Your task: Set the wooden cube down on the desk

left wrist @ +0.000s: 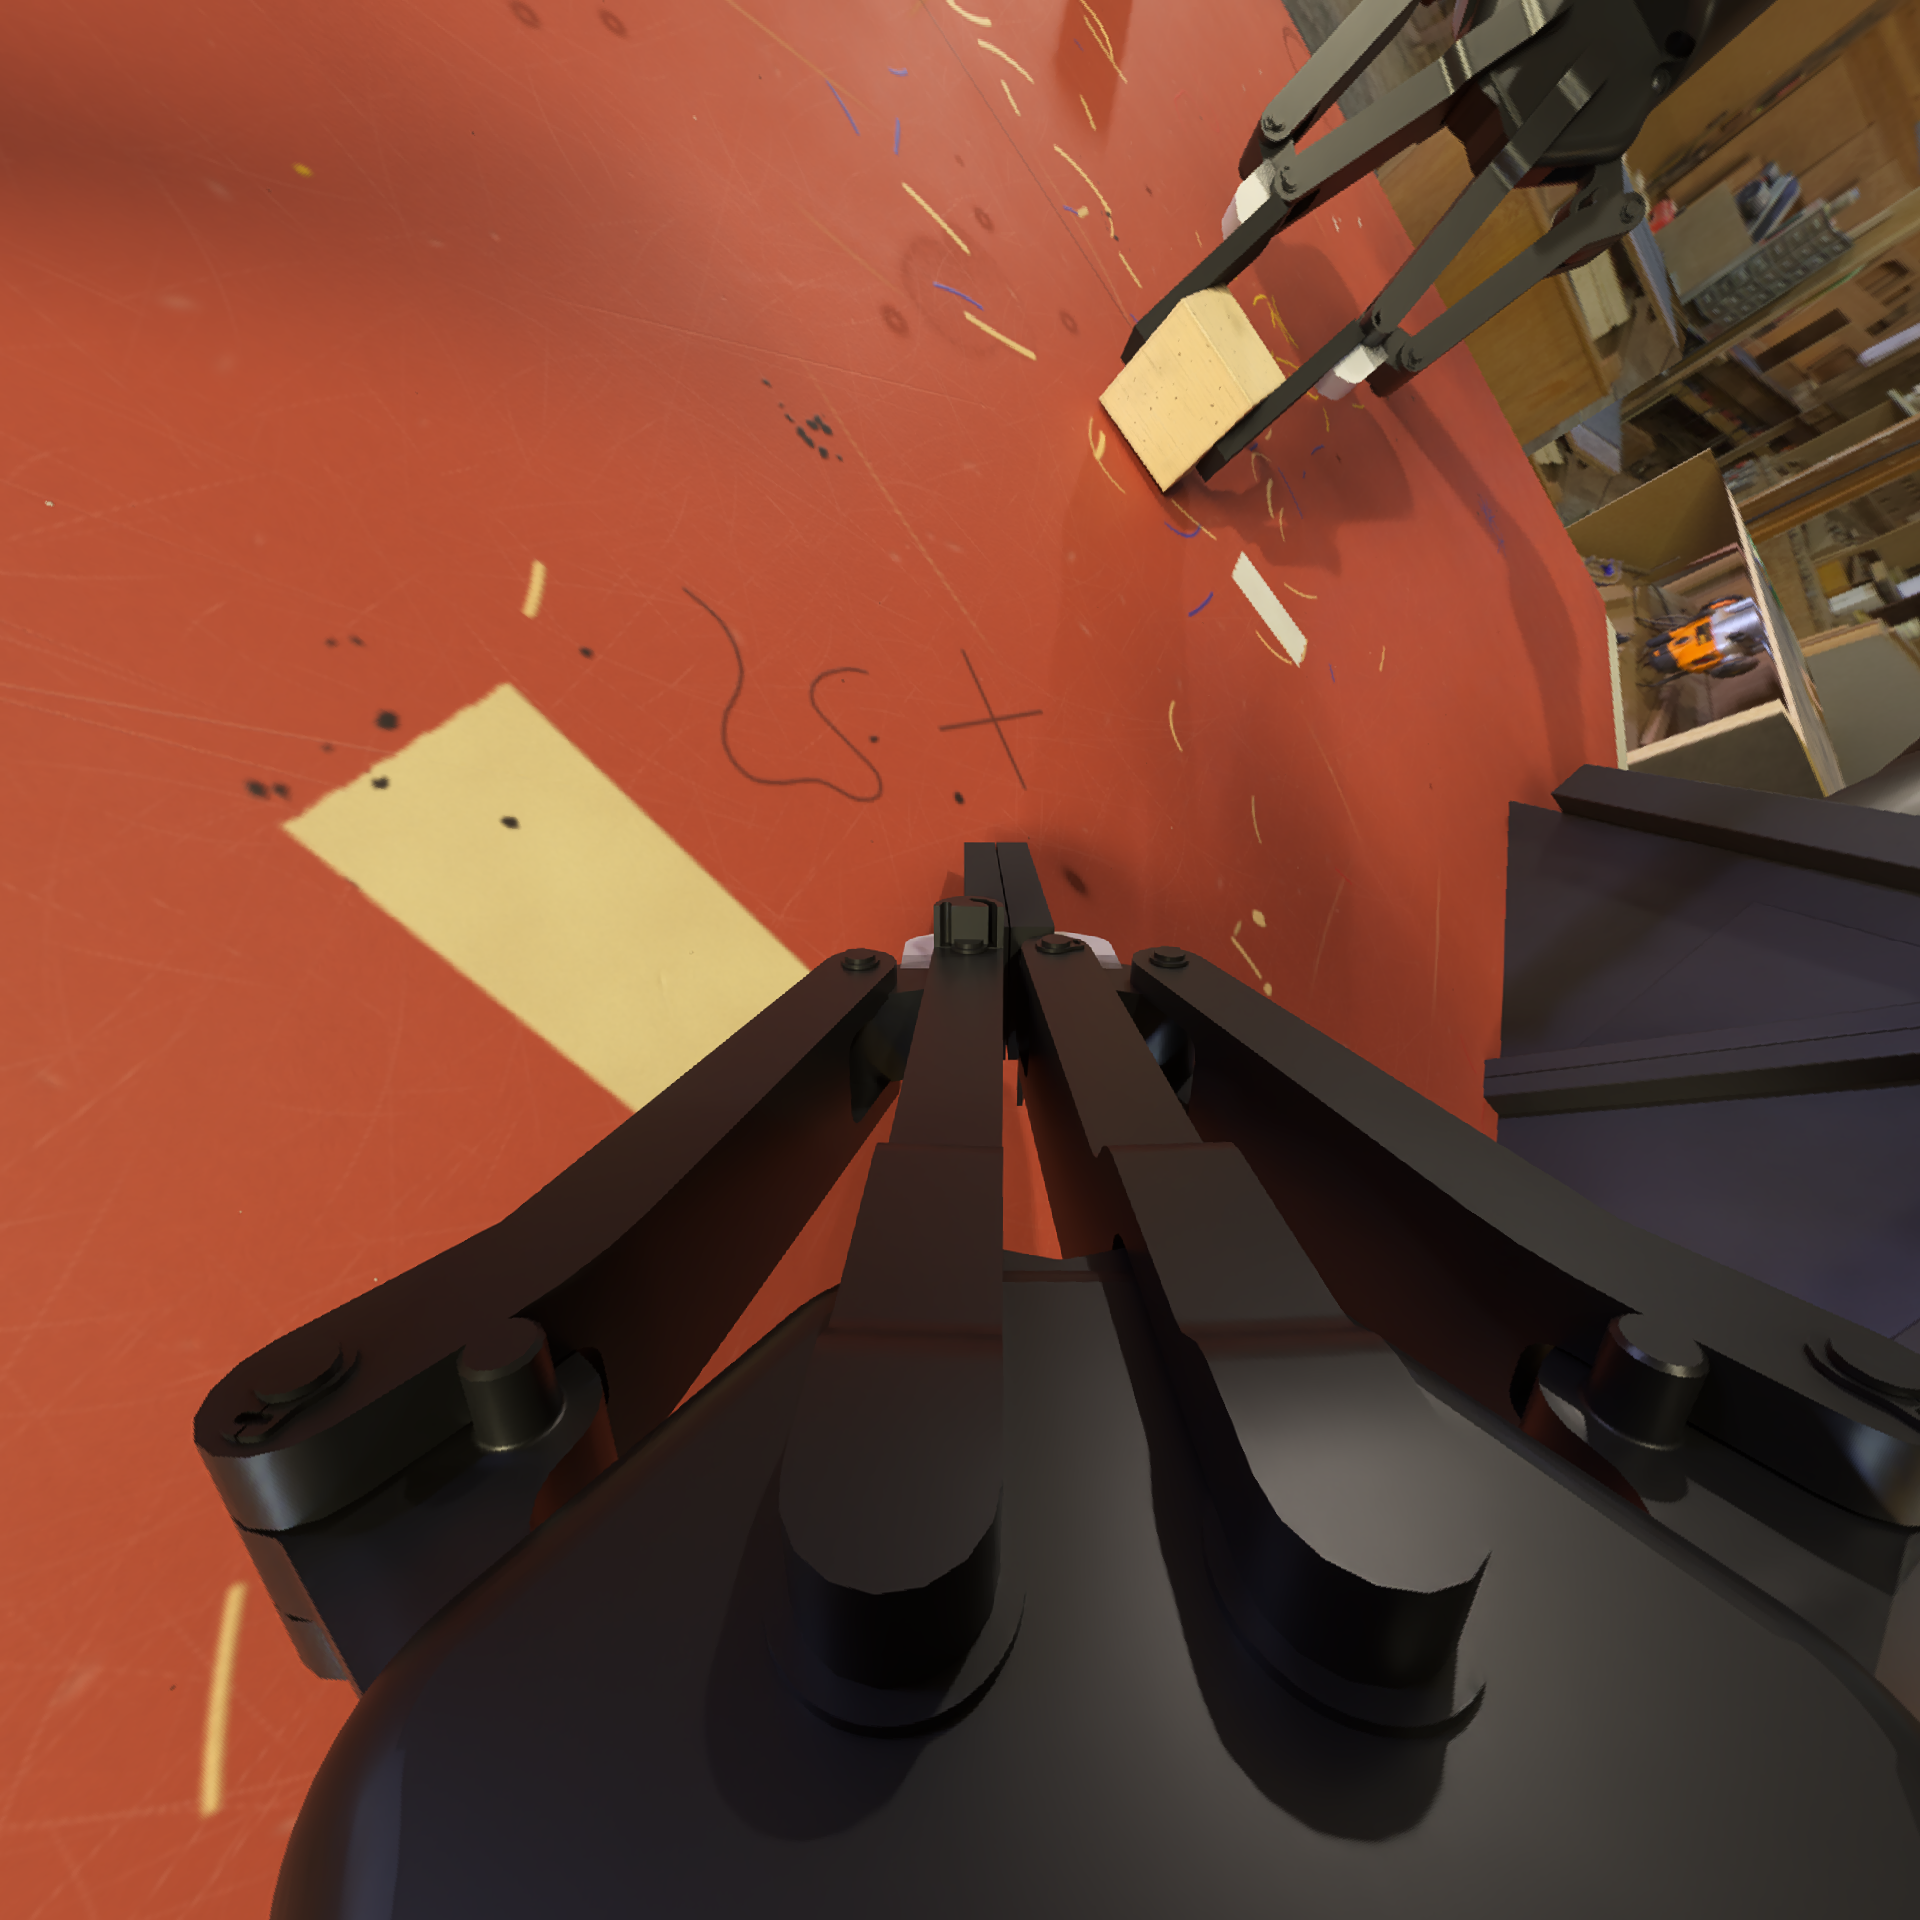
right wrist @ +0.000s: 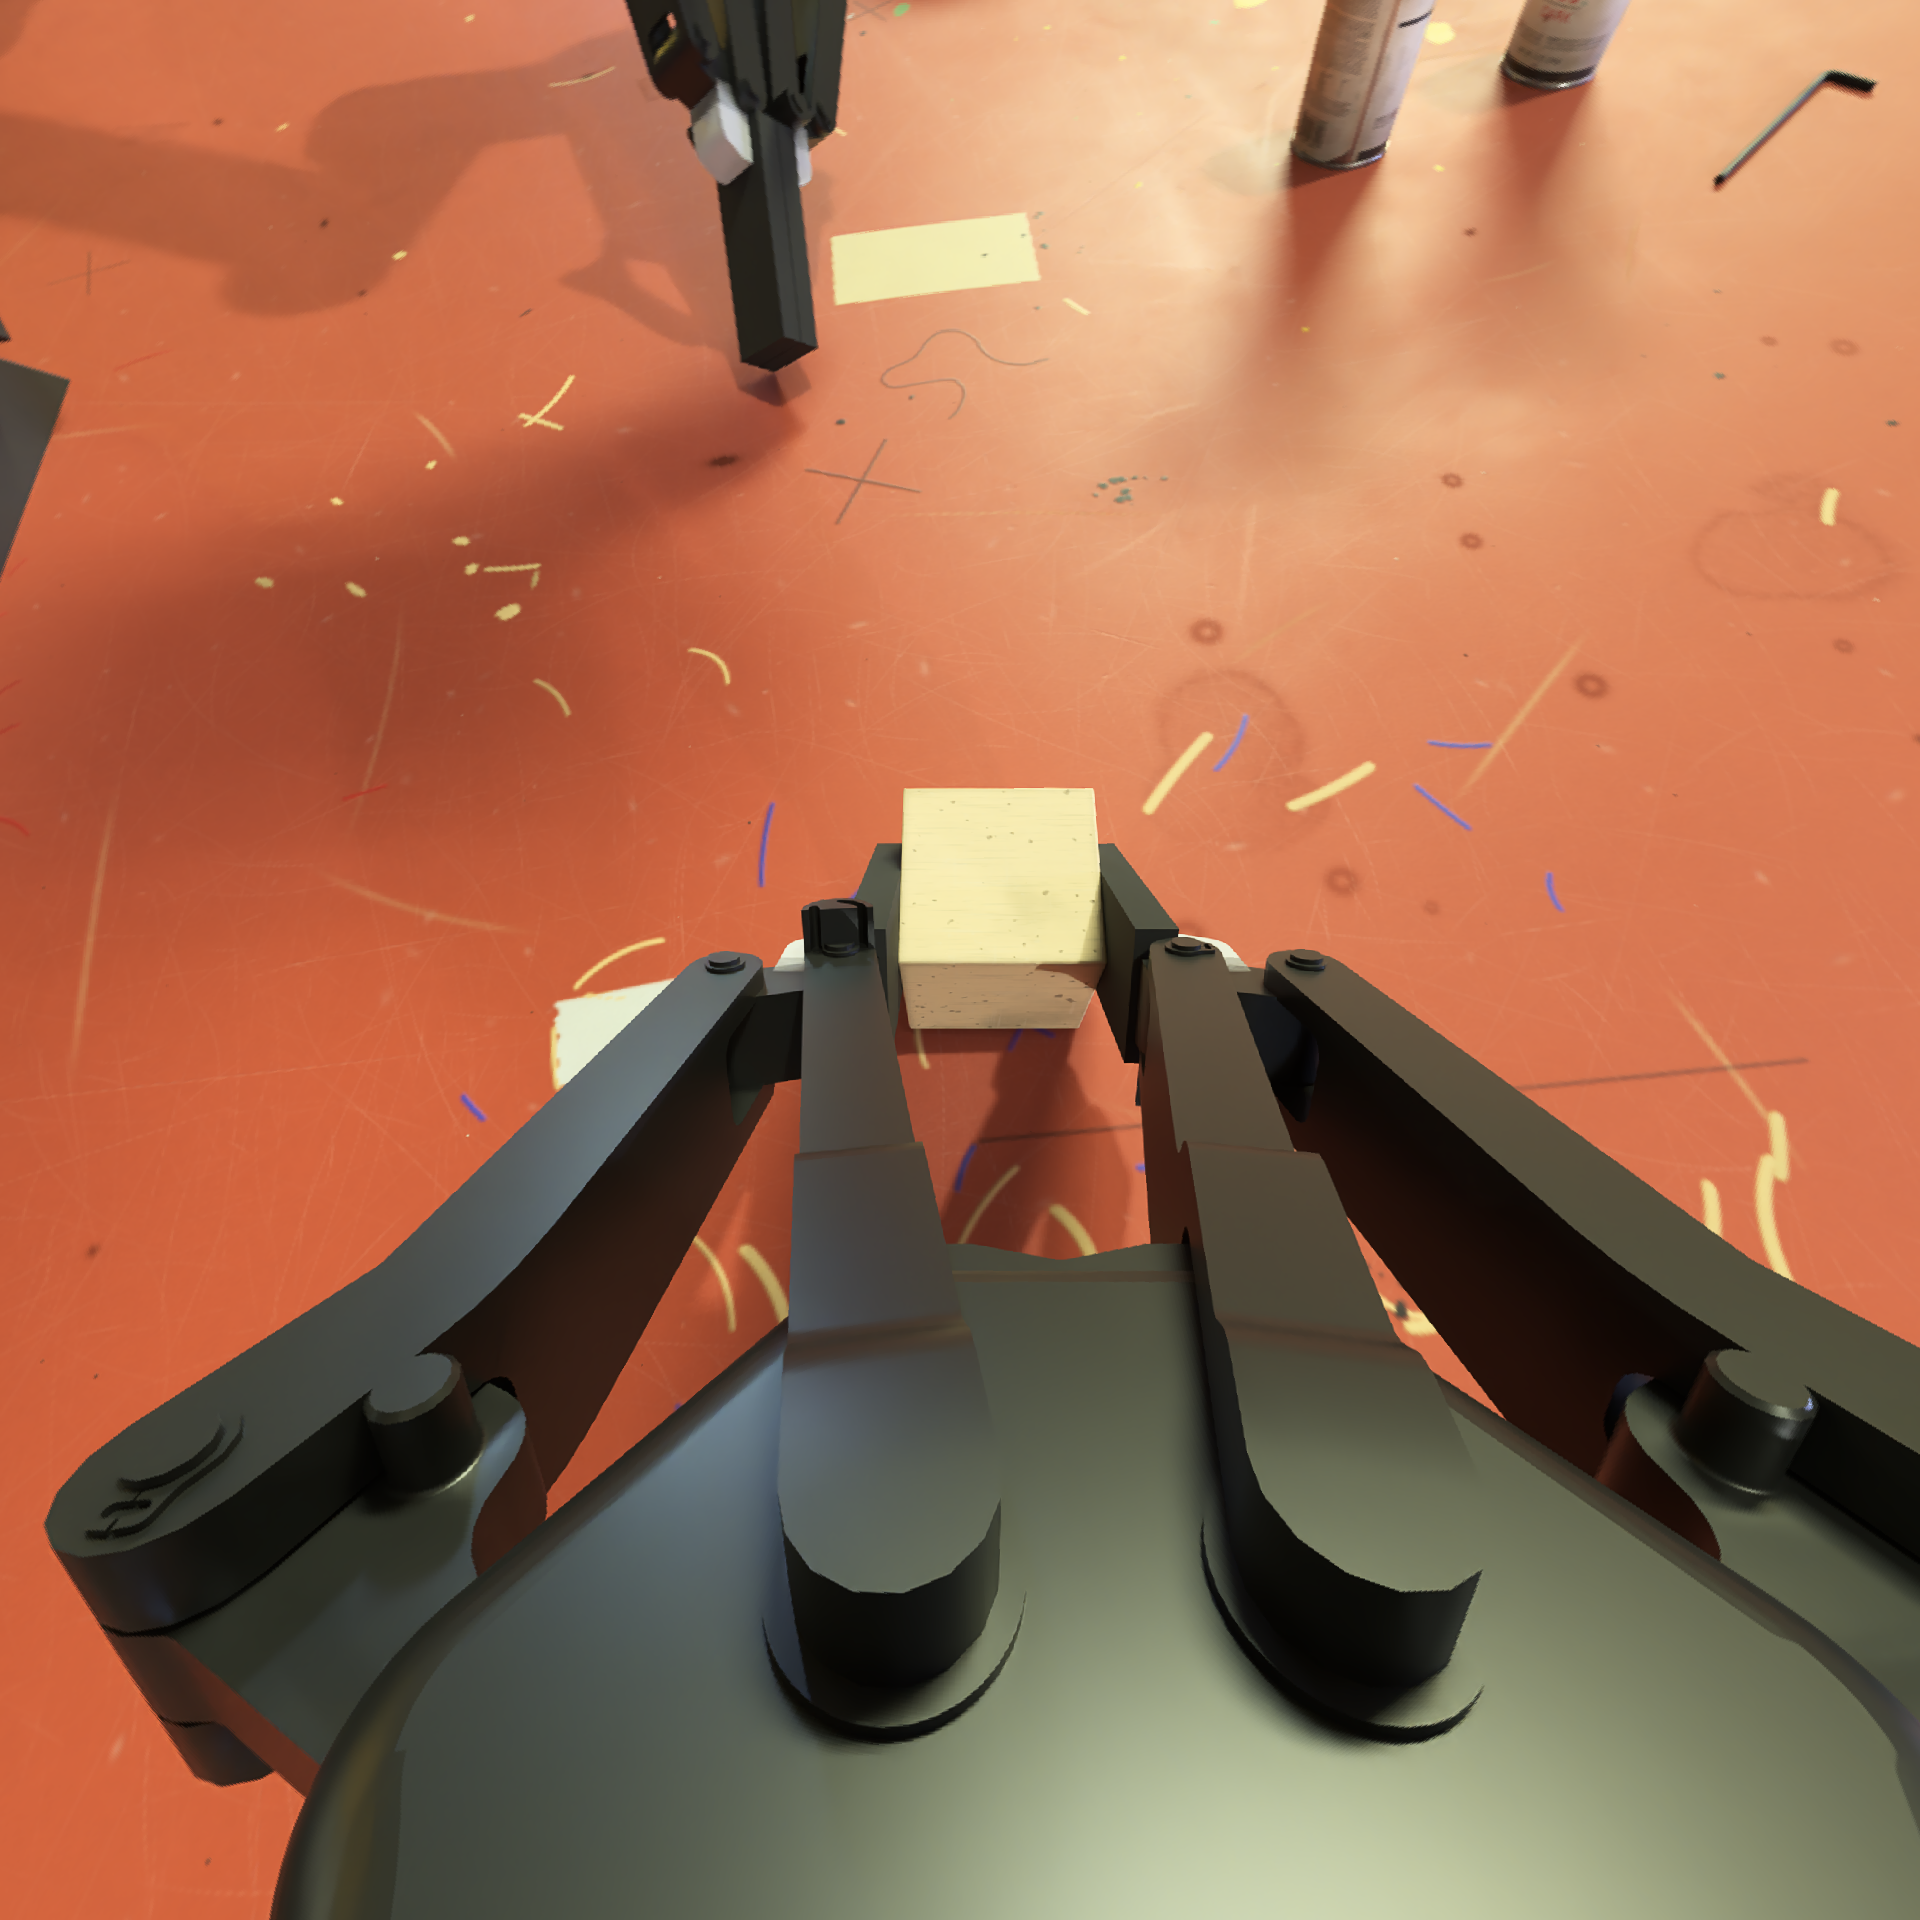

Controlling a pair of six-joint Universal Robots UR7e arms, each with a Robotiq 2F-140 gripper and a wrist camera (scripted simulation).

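A pale wooden cube (right wrist: 995, 894) sits between the fingers of my right gripper (right wrist: 997, 883), which is shut on it, low over the red desk (right wrist: 1351, 582). In the left wrist view the cube (left wrist: 1190, 387) shows at the upper right, held by the right gripper (left wrist: 1195, 405), with a lower corner at or very near the desk surface (left wrist: 416, 364). My left gripper (left wrist: 1000, 868) is shut and empty, hovering just above the desk. It also shows far off in the right wrist view (right wrist: 774, 348), pointing down.
A yellow tape patch (left wrist: 540, 894) lies left of the left gripper, and also shows in the right wrist view (right wrist: 933, 258). Two spray cans (right wrist: 1361, 83) and a black hex key (right wrist: 1787, 120) are at the far side. A dark box (left wrist: 1714, 987) and the desk edge are at the right.
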